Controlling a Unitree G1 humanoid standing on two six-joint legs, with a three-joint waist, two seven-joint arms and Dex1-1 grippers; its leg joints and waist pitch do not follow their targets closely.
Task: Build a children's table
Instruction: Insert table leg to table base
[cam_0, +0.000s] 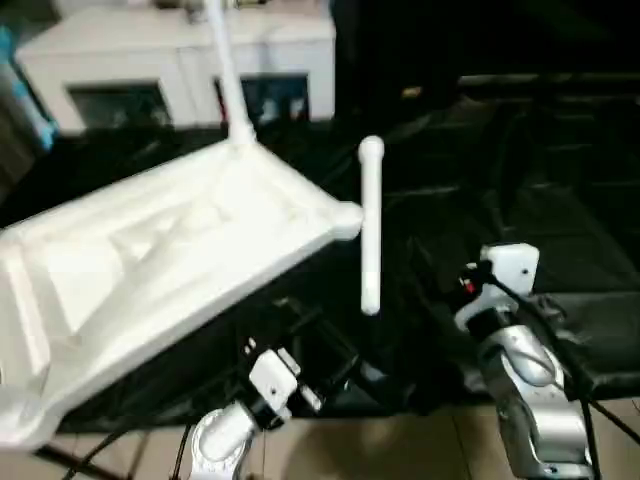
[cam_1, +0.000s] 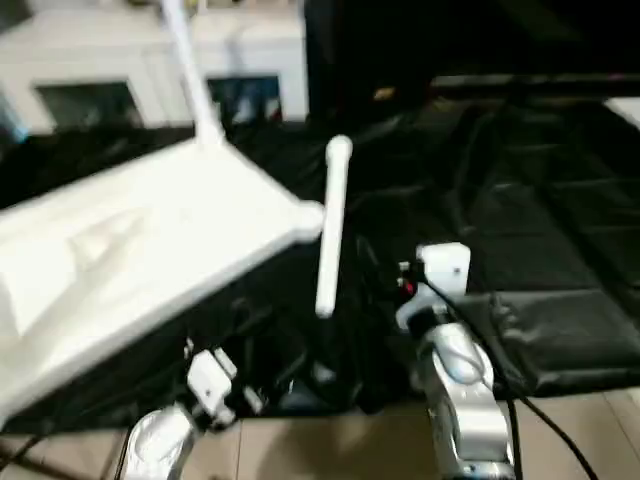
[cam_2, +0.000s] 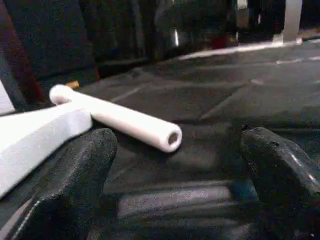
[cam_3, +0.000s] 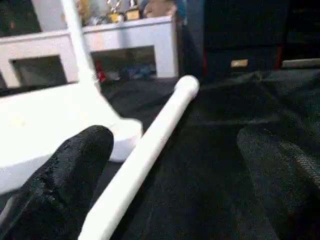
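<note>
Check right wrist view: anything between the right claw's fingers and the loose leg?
Nothing. In the right wrist view the open right claw looks straight at the loose leg; between them is only black cloth.

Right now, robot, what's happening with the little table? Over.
Both grippers, left and right, open, empty. Tabletop upside down, one leg fitted. Loose leg beside its corner. Nothing blocking.

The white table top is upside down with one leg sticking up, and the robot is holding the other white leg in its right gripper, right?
Not quite. The right gripper is open and holds nothing; the loose leg lies on the black cloth beside the table top, as the right wrist view shows. The top is upside down, with one leg sticking up.
</note>
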